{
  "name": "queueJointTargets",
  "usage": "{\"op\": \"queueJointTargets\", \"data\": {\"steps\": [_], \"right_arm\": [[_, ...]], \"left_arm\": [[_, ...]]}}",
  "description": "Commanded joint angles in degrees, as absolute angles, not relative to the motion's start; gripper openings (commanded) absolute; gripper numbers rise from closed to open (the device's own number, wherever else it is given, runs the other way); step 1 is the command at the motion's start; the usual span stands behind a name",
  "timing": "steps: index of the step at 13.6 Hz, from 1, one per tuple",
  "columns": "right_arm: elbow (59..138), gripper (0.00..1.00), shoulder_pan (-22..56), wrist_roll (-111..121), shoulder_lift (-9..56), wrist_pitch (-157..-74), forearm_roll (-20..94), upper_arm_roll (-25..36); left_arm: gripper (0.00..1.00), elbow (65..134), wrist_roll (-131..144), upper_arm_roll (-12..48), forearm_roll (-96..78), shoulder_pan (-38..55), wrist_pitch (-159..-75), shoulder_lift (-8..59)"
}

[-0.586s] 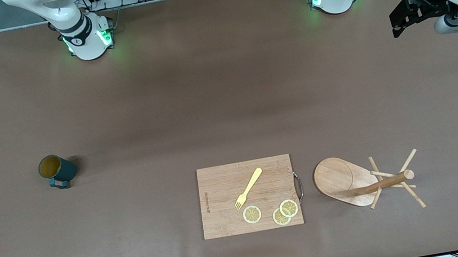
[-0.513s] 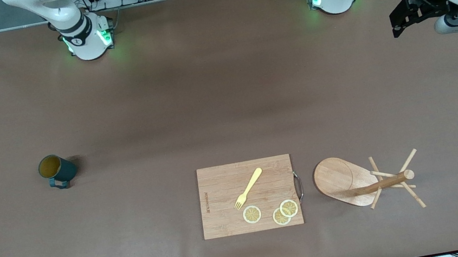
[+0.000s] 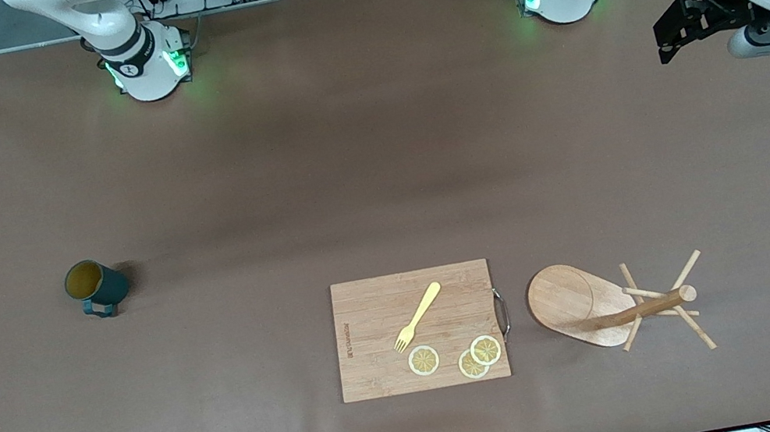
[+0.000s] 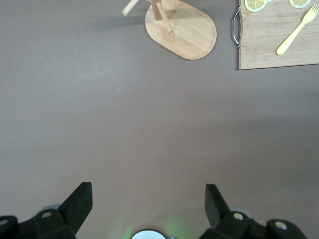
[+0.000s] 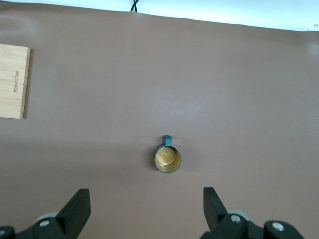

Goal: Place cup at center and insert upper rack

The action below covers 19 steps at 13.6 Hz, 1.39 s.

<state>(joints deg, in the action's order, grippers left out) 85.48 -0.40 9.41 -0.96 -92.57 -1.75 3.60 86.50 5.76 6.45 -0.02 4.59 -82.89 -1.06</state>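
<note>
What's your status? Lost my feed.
Both hands open, empty: left hand and right hand high over table. Cup upright, untouched. Mug tree beside cutting board. Nothing blocking.

We note the cup (image 3: pixel 96 286) stands alone on bare table (image 3: pixel 346 175), open to approach from every side. The mug tree (image 3: pixel 611 307) stands just beside the cutting board (image 3: pixel 417 330); the board's metal handle (image 3: pixel 503 314) crowds the gap between them.

The cup (image 3: pixel 97 286) was dark teal outside, yellowish-tan inside; the fork (image 3: pixel 418 316) pale yellow; the table cover (image 3: pixel 346 175) brown.
</note>
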Motion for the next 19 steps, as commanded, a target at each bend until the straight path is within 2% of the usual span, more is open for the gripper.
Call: {"op": "queueJointTargets", "data": {"steps": [1,6,15,19], "right_arm": [[85.0,1.0,-0.2,9.1,1.9,-91.8,-2.2,3.6],[84.7,1.0,0.4,9.1,10.8,-91.1,-3.4,3.7],[85.1,1.0,-1.7,9.7,17.1,-91.1,-2.6,3.6],[88.7,1.0,-1.0,8.2,17.4,-93.5,-2.3,3.7]], "left_arm": [[1.0,86.1,5.5,6.8,1.0,4.6,-82.4,-1.1],[1.0,86.1,6.0,6.9,0.9,4.7,-82.4,-1.0],[1.0,86.0,6.5,7.6,0.3,4.8,-82.1,-1.6],[1.0,84.2,6.6,7.6,0.1,5.4,-82.2,-1.3]]}}
